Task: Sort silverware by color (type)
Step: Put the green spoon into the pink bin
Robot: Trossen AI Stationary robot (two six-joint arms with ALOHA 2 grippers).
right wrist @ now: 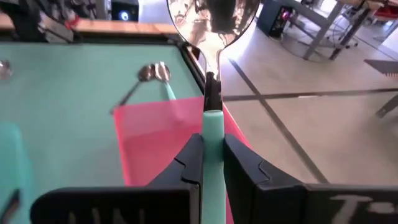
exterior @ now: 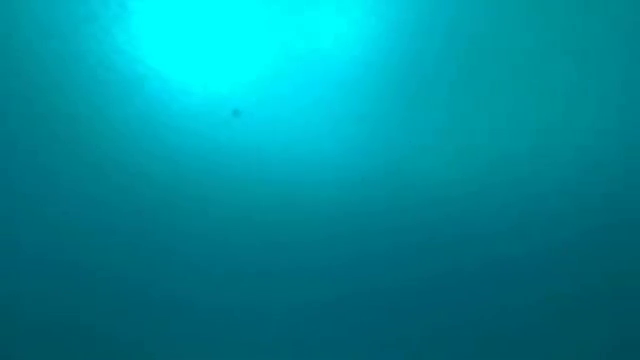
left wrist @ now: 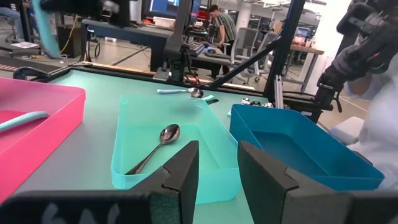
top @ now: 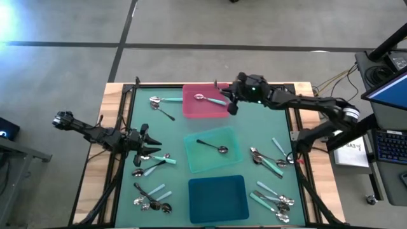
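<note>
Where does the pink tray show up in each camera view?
High view: the pink tray lies at the table's far edge, top centre, partly under the right gripper.
Low view: not visible; the picture shows only a blue-green haze.
Left wrist view: at the left edge.
Right wrist view: centre, behind the held spoon, at.
Shared landmark: the mint tray.

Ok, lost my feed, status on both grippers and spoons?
Right gripper shut on teal-handled spoon, over pink tray. Left gripper open, beside left spoon pile. Nothing in the way.
</note>
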